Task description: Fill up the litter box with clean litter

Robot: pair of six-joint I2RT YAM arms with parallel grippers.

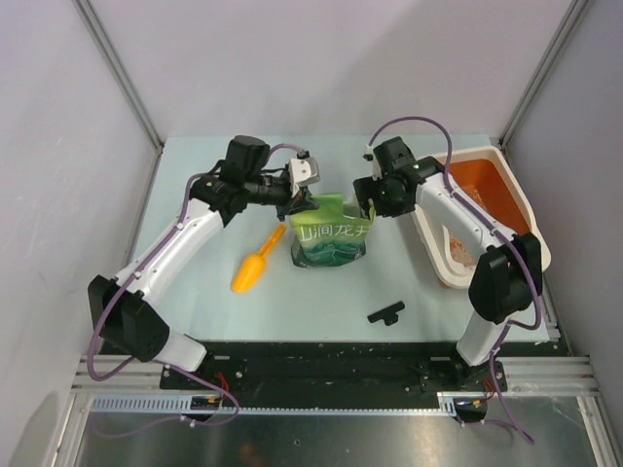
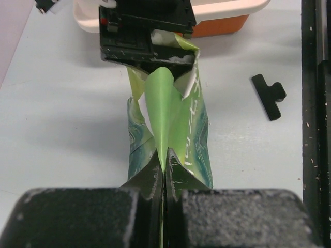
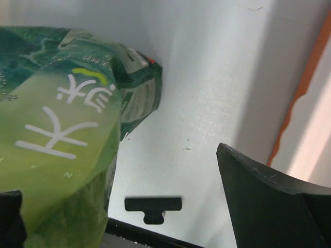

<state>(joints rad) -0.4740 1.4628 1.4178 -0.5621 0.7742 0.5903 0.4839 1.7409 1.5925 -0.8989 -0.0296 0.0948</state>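
Litter box (image 1: 484, 185): white tray with an orange inside, lying lengthwise along the right edge of the table (image 1: 292, 311), far end toward the upper right of the top view.
Clean litter (image 1: 459, 253): a small pale, speckled patch in the near end of the tray; the far end shows bare orange.
Green bag (image 1: 331, 238): upright at mid-table, left of the tray and clear of it, top pulled between the two grippers.
Left gripper (image 2: 163, 173): fingers pressed together on a fold of the bag's top edge.
Right gripper (image 1: 365, 201): at the bag's upper right corner; its wrist view shows the fingers spread wide, the bag beside one and the other well apart.
Orange scoop (image 1: 255, 268): flat on the table, lower left of the bag.
Black clip (image 1: 386, 312): loose on the table, toward the bottom of the frame.
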